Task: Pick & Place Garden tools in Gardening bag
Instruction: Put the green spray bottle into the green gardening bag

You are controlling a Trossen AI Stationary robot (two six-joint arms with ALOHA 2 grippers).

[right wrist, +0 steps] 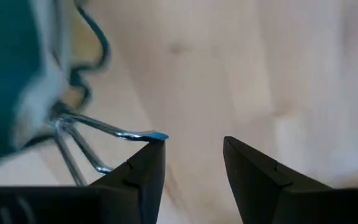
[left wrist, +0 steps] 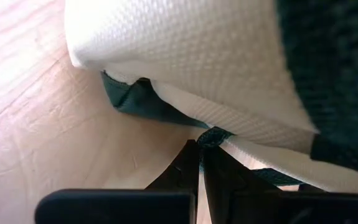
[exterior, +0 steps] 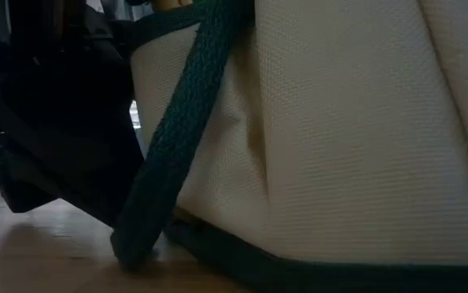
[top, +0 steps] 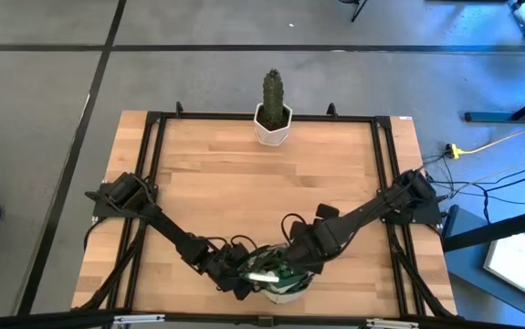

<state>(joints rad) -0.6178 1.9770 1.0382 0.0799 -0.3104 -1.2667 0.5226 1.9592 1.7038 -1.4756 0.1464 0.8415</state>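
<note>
At the near edge of the desk (top: 244,174), the gardening bag (top: 285,285) sits between the two arms, directly in front of the low camera, so its cream fabric wall and a dark loop handle (exterior: 177,138) fill that view. The left hand (left wrist: 198,163) is pressed together on the dark trim at the bag's lower edge; this pinch most likely steadies the soft bag so that it does not slide or collapse while tools go in. The left arm reaches in low from the left side of the desk, its wrist close to the surface. The right hand (right wrist: 194,149) is poised over the bag from the right, fingers apart and holding nothing. A bent silver wire part (right wrist: 98,127) with a blue tip lies just beside its one finger; which tool this belongs to cannot be determined. The right arm is stretched out toward the bag. At the far edge, well apart, stands a cactus (top: 272,110) in a white pot.
</note>
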